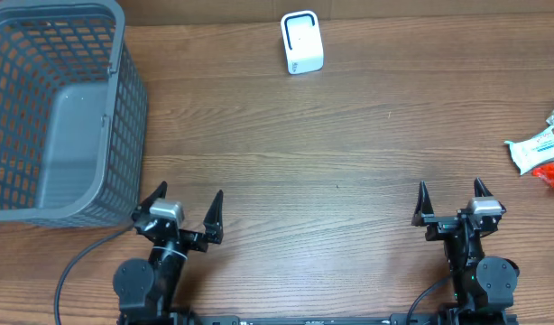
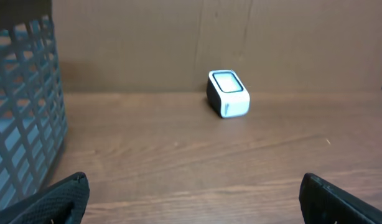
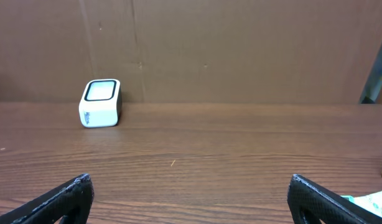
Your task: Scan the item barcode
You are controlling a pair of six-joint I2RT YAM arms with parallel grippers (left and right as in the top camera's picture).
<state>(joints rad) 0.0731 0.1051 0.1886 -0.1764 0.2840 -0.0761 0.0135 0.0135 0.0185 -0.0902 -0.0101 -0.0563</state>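
Right gripper sits released, jaws spread wide and empty, well above the near edge of the brown wooden table toward its right corner, fingers pointing at the far edge. The white-and-green crinkled plastic packet lies at the right edge, ahead and to the right of this claw and well apart from it. Its long axis seems to run roughly across the table, though the frame cuts it off. Left gripper, equally spread and empty, is much farther off. The small white box-shaped scanner stands mid far edge.
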